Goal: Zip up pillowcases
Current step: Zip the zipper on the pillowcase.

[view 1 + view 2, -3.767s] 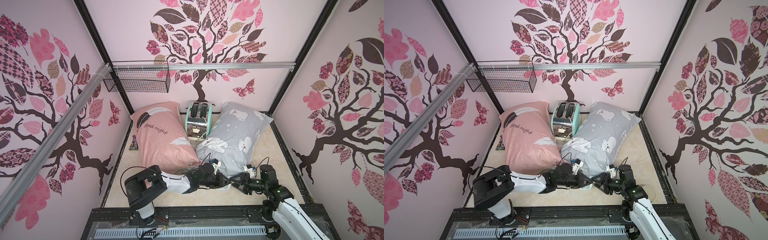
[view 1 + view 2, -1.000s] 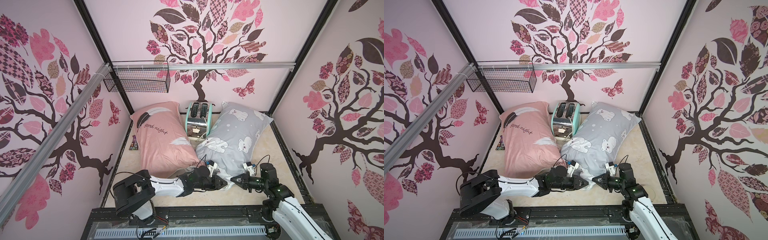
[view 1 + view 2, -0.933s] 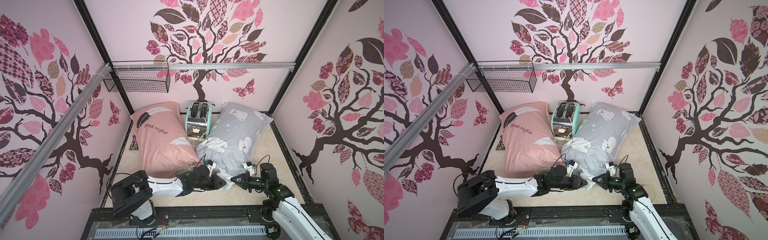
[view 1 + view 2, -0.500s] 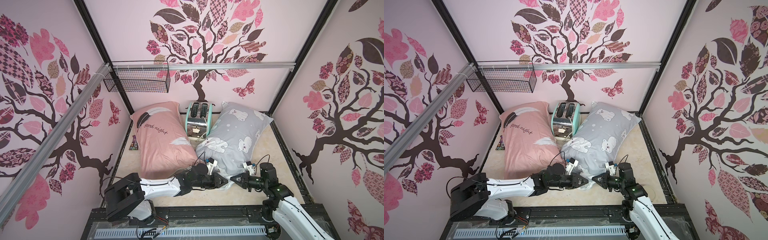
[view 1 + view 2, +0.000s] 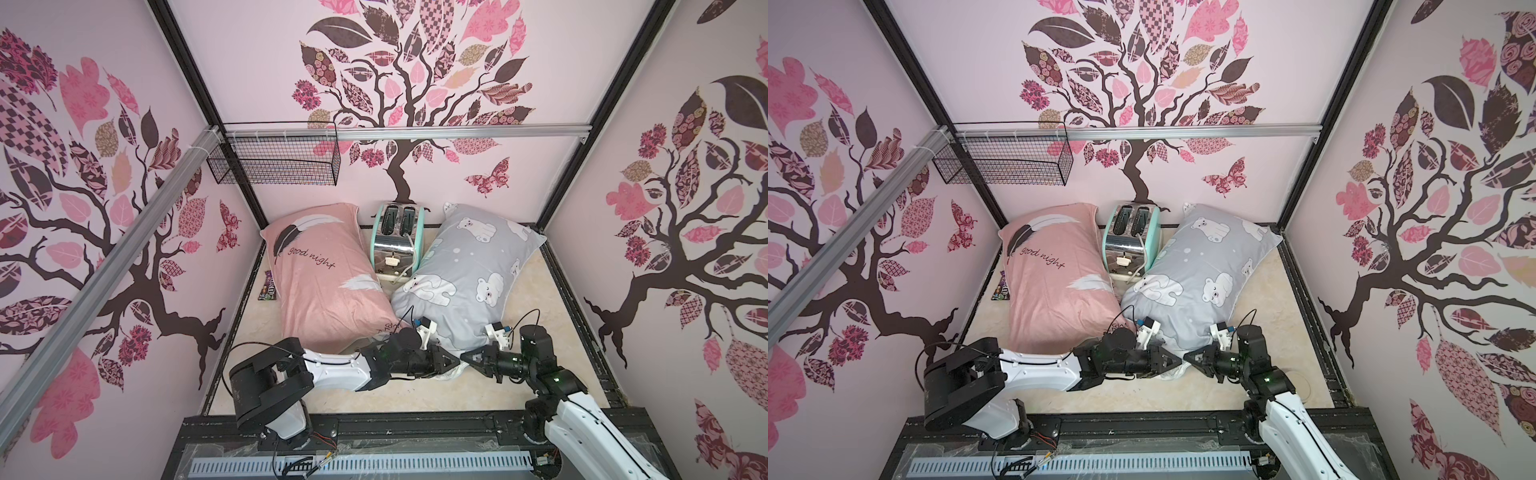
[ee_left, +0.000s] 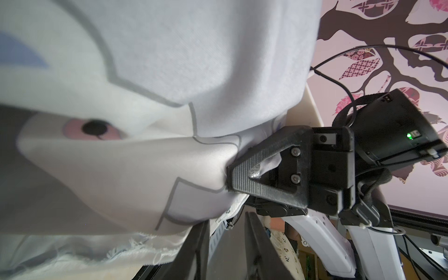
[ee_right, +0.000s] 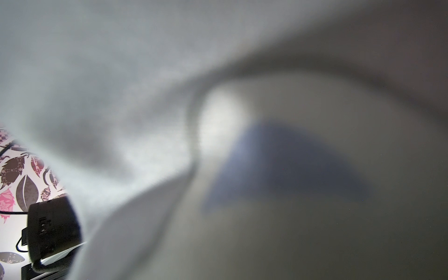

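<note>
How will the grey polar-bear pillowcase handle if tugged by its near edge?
Likely floppy: fabric of the grey polar-bear pillowcase bunches into folds where the right end effector pinches it. Probably light for its bulk, given the puffy stuffed look. A hard tug may drag it whole; nothing visibly pins it down.

pink pillowcase (image 5: 324, 282), grey pillowcase (image 5: 469, 266), side by side

The grey pillowcase (image 5: 469, 257) is matt cloth, the toaster (image 5: 394, 249) polished metal.
</note>
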You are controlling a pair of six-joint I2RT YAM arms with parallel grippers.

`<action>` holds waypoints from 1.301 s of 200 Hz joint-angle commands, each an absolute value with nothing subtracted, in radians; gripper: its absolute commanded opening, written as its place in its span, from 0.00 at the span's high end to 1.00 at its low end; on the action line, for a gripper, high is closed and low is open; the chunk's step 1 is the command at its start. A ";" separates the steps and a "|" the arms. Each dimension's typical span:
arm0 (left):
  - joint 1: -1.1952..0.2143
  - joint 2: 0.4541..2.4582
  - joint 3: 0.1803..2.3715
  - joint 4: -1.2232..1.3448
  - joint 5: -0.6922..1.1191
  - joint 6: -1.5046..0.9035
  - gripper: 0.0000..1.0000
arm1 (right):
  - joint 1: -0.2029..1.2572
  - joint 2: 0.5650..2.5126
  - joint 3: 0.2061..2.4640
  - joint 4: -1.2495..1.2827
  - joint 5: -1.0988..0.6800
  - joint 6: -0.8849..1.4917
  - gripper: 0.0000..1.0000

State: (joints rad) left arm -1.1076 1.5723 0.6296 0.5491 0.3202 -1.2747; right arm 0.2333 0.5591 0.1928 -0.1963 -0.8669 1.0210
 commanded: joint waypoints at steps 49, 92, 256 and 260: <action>-1.110 1.640 0.656 0.646 0.318 -1.302 0.70 | 0.232 0.546 0.181 -0.165 -0.883 1.034 1.00; -1.117 1.648 0.644 0.672 0.321 -1.316 0.70 | 0.233 0.533 0.167 -0.137 -0.868 1.080 1.00; -1.123 1.686 0.624 0.757 0.340 -1.354 0.66 | 0.232 0.482 0.072 0.009 -0.790 1.285 1.00; -1.123 1.684 0.624 0.759 0.341 -1.354 0.66 | 0.232 0.482 0.072 0.009 -0.790 1.285 1.00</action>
State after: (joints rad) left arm -1.1133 1.6714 0.6315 0.7128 0.3199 -1.3548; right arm 0.2333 0.4877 0.0803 -0.0223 -0.8127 1.2579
